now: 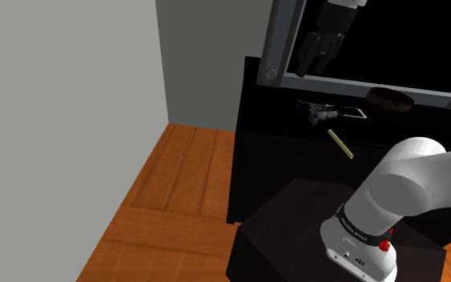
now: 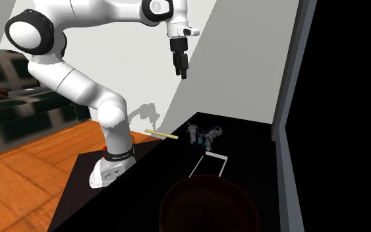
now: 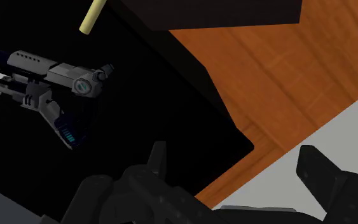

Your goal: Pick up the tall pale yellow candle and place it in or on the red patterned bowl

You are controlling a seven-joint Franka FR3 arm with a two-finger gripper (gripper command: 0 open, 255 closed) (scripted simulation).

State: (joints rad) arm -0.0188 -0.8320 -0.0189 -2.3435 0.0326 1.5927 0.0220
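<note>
- The pincer (image 1: pixel 316 58) hung high above the black table (image 1: pixel 275 152), fingers (image 3: pixel 318 172) spread apart and clasping nothing: released
- The pale yellow candle (image 1: pixel 340 143) lay flat on the table well below the pincer, on the side towards the robot's stand (image 1: pixel 295 228), touching neither finger
- A grey toy blaster (image 1: pixel 318 113) lay well off to one side of the spot beneath the pincer, just beside a thin white frame (image 2: pixel 209 165)
- The dark reddish bowl (image 1: pixel 389 99) sat on the table off to one side of the pincer, well apart from the candle
- Wooden floor (image 3: pixel 285 70) showed past the table's edge
</note>
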